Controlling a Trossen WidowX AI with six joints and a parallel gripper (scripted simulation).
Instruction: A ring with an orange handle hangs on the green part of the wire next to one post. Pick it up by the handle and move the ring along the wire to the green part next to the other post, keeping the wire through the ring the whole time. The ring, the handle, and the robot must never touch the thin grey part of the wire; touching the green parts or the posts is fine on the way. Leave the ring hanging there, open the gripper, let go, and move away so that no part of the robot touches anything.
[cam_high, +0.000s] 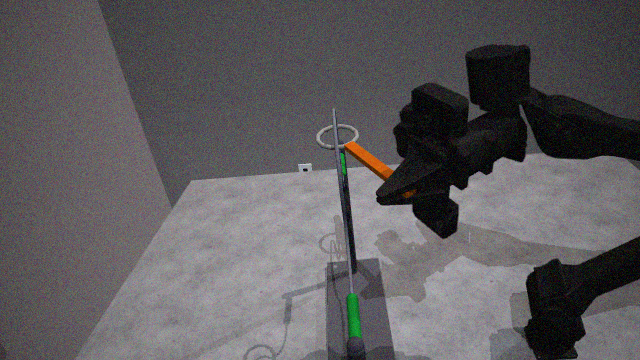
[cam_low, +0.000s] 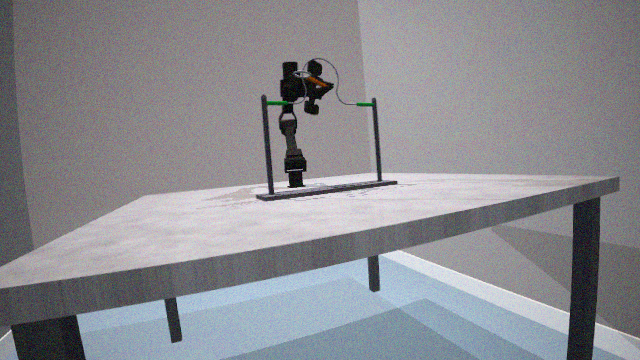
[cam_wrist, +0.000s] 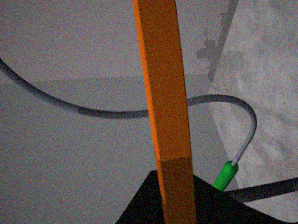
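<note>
The pale ring (cam_high: 318, 137) (cam_low: 295, 74) appears around the rising left part of the grey wire (cam_high: 334, 117) (cam_low: 338, 85) (cam_wrist: 120, 115) as the exterior camera sees it, lying nearly flat. Contact with the wire cannot be told. My gripper (cam_high: 382, 197) (cam_low: 330, 86) (cam_wrist: 166, 177) is shut on the orange handle (cam_high: 370, 161) (cam_low: 318, 81) (cam_wrist: 167, 85), which slopes up from the fingers to the ring. The left green part (cam_low: 277, 103) (cam_high: 343, 164) (cam_wrist: 226, 175) is below the ring. The right green part (cam_low: 365, 104) (cam_high: 353, 316) is at the other post. The ring is outside the wrist view.
The left post (cam_low: 267, 150) and right post (cam_low: 377, 145) stand on a dark base (cam_low: 330, 190) (cam_high: 370, 300) on the table (cam_low: 200, 225) (cam_high: 225, 225). The wire arches up beside the gripper in the exterior view. The arm reaches in from the right in the top view.
</note>
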